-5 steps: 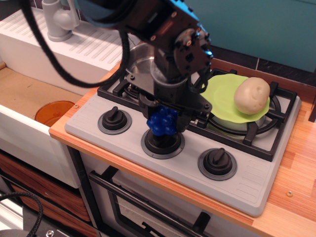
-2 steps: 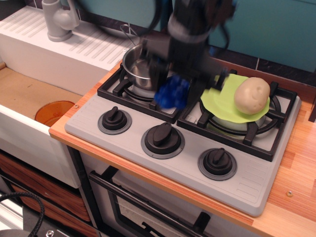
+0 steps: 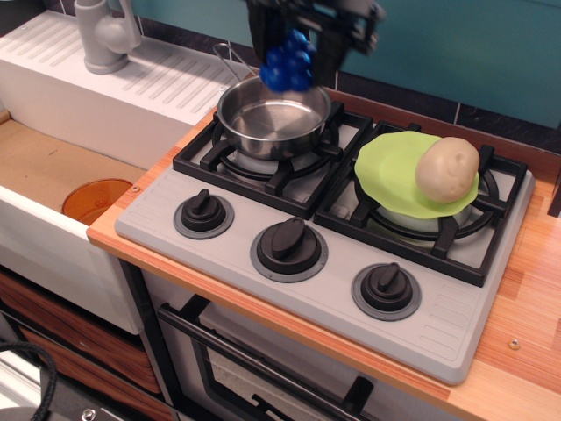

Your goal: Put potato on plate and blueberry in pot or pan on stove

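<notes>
Overhead view of a toy kitchen counter. The gripper hangs at the top edge of the scene, its upper body cut off by the frame; its dark fingers are pressed against the sides of the blueberry, pinching the glossy blue cluster in the air. The blueberry is above the far rim of the pot and is not touching it. The pot, round and shiny steel with a thin wire handle rising at its far left, sits on the far-left burner grate of the stove; its inside shows only bare metal. On the right burner grate lies the lime-green plate, and the potato rests on the right part of the plate, its pale beige body reaching just past the plate's far-right rim. Along the near edge of the grey stove stand three black knobs on round grey bases, in a row from left to right. Left of the stove a white sink unit with a ribbed drainboard carries a grey tap at the far left, and an orange disc lies in the basin below. The wooden counter borders the stove on the right.
</notes>
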{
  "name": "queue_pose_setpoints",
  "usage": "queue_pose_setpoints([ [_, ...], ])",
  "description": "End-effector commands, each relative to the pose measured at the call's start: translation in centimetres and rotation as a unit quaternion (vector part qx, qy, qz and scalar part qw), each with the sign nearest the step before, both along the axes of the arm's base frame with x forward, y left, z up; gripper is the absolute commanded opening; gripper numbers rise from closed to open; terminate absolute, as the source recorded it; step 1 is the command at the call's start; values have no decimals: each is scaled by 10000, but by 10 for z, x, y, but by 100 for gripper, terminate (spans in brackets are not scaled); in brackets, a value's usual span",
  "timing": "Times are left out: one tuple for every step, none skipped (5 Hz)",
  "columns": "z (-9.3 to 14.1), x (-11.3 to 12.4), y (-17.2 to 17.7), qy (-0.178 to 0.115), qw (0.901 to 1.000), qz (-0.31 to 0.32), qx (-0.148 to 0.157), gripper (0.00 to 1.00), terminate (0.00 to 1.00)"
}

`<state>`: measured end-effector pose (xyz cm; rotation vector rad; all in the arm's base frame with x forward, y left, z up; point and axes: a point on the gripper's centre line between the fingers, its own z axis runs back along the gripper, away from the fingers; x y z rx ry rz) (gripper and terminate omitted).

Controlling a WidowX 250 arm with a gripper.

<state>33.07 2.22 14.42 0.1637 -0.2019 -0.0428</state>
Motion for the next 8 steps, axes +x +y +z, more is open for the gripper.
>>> queue_pose_setpoints([
  [-9, 32, 24, -419, 9990, -134, -107, 0, 0],
  [-35, 33, 19, -615, 9977, -42, -267, 0, 0],
  [-49, 28, 10, -690, 9970, 31, -362, 0, 0],
  [-51, 19, -1, -708, 9969, 81, -346, 100, 0],
  [-44, 11, -11, -664, 9972, 169, -294, 100, 0],
  [-26, 6, -18, -517, 9982, 219, -200, 100, 0],
  [-10, 1, -23, -385, 9988, 252, -146, 100, 0],
  [-1, -3, -34, -353, 9988, 339, -98, 100, 0],
])
